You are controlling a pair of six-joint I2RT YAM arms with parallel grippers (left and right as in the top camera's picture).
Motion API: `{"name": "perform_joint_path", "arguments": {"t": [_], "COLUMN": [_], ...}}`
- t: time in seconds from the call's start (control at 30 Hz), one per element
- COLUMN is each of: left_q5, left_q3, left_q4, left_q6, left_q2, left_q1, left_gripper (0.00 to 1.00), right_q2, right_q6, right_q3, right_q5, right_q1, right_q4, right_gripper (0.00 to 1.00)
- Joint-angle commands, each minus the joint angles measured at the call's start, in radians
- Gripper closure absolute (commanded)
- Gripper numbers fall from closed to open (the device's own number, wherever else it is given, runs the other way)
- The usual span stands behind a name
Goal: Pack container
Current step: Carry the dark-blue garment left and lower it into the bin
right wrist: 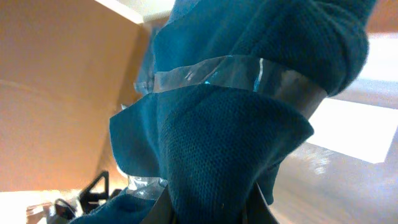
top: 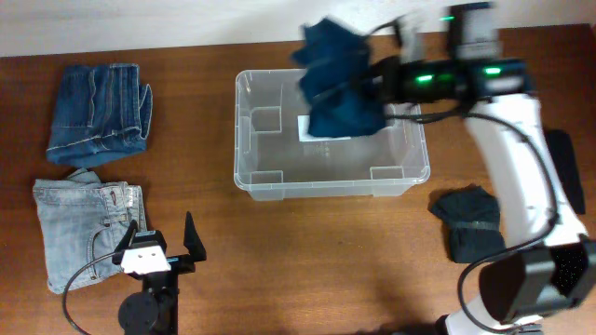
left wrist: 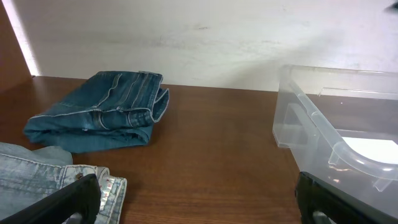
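Overhead view puts the left gripper [top: 166,238] nearest the robot's base, at the front edge of the wooden table [top: 307,261], its two black fingers spread wide with nothing between them; the left wrist view shows the same fingers [left wrist: 74,199] apart over bare wood. Just beside it on the left lie folded light-wash jeans [top: 82,233]. At the right front, well apart from them, a second dark bundle [top: 470,223] rests on the table near the white arm. Farther back, in the middle of the table, stands the container [top: 279,191], upright and open, with a white label [top: 305,128] partly visible on its floor. Folded dark-wash jeans [top: 98,116] lie at the far left, well apart from the bin. Over the container's far right part, the right gripper [top: 384,79] is clamped on a dark teal knit bundle [top: 337,88], which hangs above the rim. The right wrist view shows the fabric pinched between the fingers [right wrist: 264,208], with a band of clear tape [right wrist: 236,71] wrapped around the bundle.
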Motion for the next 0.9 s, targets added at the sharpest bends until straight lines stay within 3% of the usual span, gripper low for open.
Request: {"name": "perform_joint_path", "arguments": {"t": [0.0,0.37,0.87], "left_q5": [0.008,0.008,0.008], "left_q3": [-0.003,-0.003,-0.003], "left_q4": [-0.003,-0.003,-0.003], "left_q6": [0.008,0.008,0.008], "left_q2": [-0.007,-0.007,-0.007], "left_q1": [0.005,0.005,0.005], "left_gripper": [0.01,0.01,0.01], "right_q2": [0.023,0.072,0.242], "right_q6": [0.134,0.31,0.249], "right_q3": [0.012,0.01,0.008], "right_q5": [0.213,0.554,0.507], "right_q1": [0.135,0.336,0.346], "right_q4": [0.027,0.087,0.124], "right_gripper": [0.96,0.96,0.96]}}
